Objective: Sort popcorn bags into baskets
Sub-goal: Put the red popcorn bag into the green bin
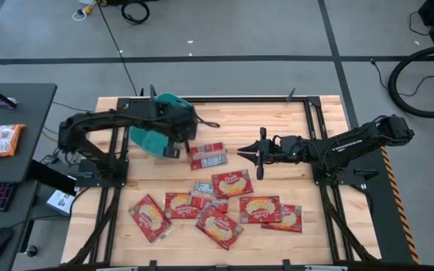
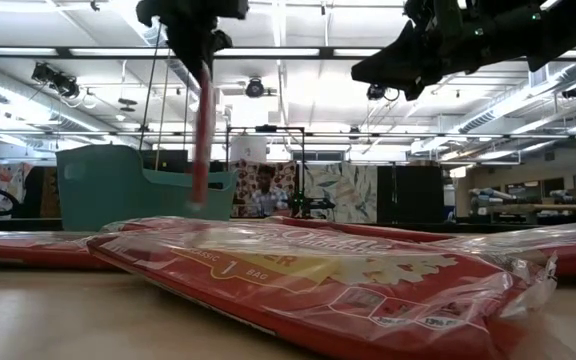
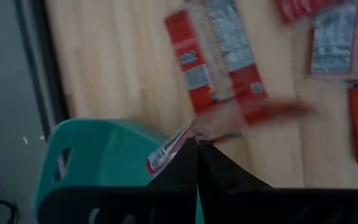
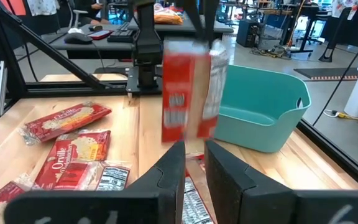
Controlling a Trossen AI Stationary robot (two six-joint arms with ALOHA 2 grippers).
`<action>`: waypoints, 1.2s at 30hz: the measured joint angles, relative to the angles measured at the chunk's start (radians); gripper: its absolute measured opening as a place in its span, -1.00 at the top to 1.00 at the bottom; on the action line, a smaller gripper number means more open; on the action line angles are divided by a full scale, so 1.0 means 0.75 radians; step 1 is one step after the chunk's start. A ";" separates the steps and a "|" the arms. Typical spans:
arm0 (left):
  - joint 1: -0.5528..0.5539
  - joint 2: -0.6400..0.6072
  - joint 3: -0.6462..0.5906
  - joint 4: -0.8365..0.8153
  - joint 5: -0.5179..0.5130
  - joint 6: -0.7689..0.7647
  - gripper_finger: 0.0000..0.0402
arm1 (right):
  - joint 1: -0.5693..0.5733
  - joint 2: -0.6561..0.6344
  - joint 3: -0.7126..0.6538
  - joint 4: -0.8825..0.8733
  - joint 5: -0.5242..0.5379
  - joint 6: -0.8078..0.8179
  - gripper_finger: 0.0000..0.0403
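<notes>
My left gripper point(image 1: 178, 150) hangs above the table beside the teal basket point(image 1: 155, 129), shut on one red popcorn bag point(image 4: 188, 87), which the low view shows edge-on point(image 2: 201, 140). The basket point(image 4: 260, 109) stands on the table's far left part. Several more popcorn bags point(image 1: 217, 207) lie flat on the near middle of the table. My right gripper point(image 1: 246, 153) holds level at mid-table, pointing at the hanging bag from the right. A narrow gap shows between its fingers point(image 4: 194, 168), with nothing in it. My left gripper pinches the bag's upper edge point(image 3: 211, 127) between its two fingers, coming from above and pointing steeply down. The bag hangs upright below the fingers, lifted clear of the table.
Black frame rails point(image 1: 307, 143) run along the table's left and right sides. A dark side desk point(image 1: 6, 150) with packets and a keyboard stands off the left edge. Bare wood lies between the basket and the bags on the table.
</notes>
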 joint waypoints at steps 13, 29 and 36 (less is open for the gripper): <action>0.202 -0.239 0.003 -0.130 -0.168 -0.011 1.00 | -0.008 -0.001 0.000 0.004 0.015 0.000 0.67; 0.399 -0.254 0.003 -0.448 -0.044 -0.132 1.00 | -0.008 -0.001 0.000 0.011 0.015 0.001 0.67; 0.401 -0.250 0.002 -0.474 0.052 -0.188 1.00 | -0.008 -0.001 0.000 0.013 0.015 0.005 0.67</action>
